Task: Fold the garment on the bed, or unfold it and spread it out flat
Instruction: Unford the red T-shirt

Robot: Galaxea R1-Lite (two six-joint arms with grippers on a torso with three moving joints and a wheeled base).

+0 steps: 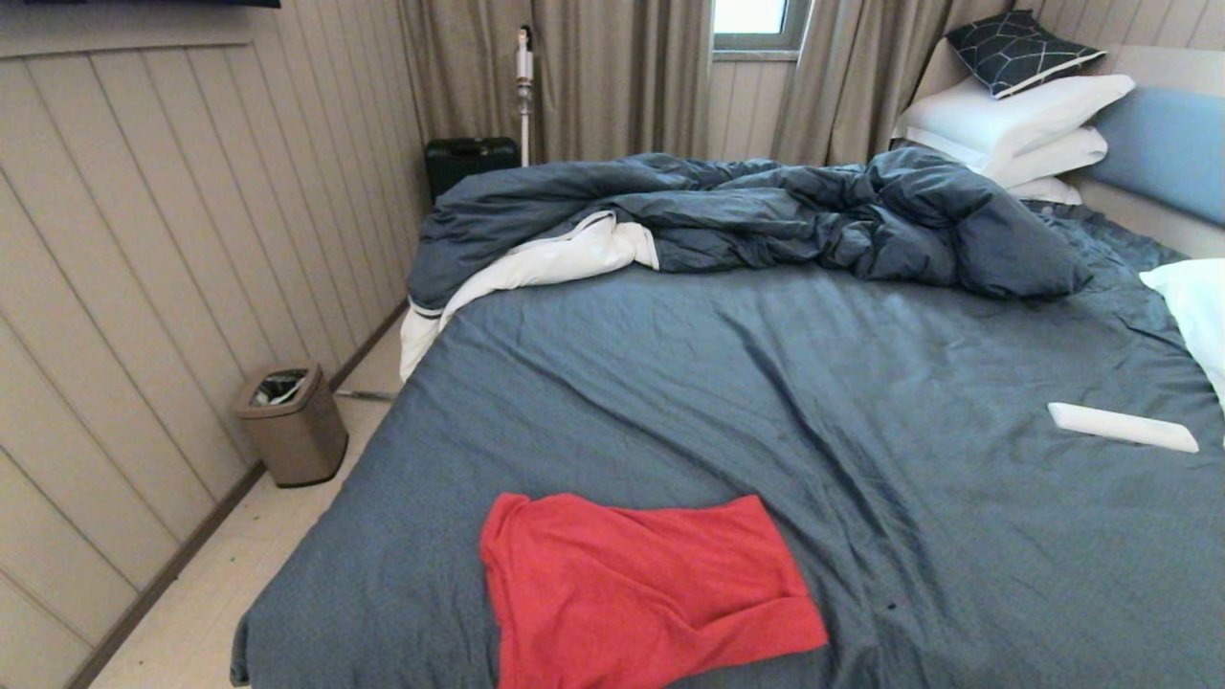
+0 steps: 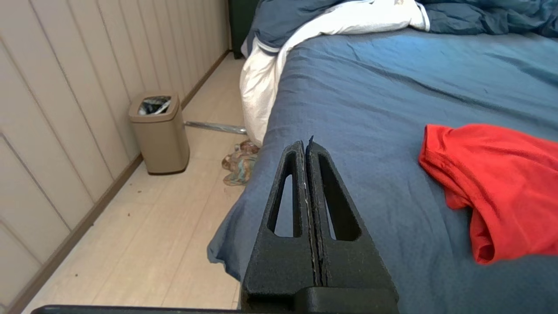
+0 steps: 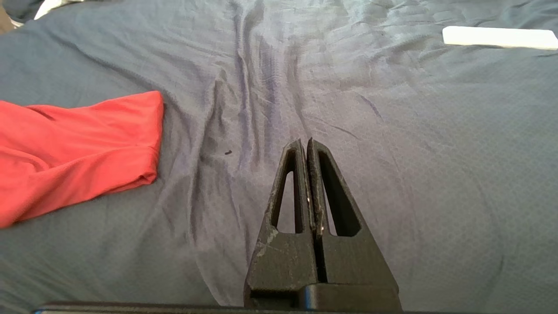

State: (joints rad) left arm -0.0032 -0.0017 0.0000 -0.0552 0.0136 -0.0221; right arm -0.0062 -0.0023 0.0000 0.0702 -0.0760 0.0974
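The red garment (image 1: 641, 593) lies folded into a rough rectangle near the front edge of the bed (image 1: 813, 383), its print hidden. Neither arm shows in the head view. In the left wrist view my left gripper (image 2: 306, 146) is shut and empty, held over the bed's left edge, with the garment (image 2: 497, 183) off to its side. In the right wrist view my right gripper (image 3: 304, 144) is shut on nothing above bare sheet, apart from the garment's (image 3: 78, 148) folded end.
A rumpled dark blue duvet (image 1: 766, 220) with white lining fills the far side. White pillows (image 1: 1014, 124) are stacked by the blue headboard (image 1: 1168, 153). A flat white object (image 1: 1120, 427) lies on the sheet at right. A tan bin (image 1: 290, 423) stands on the floor by the left wall.
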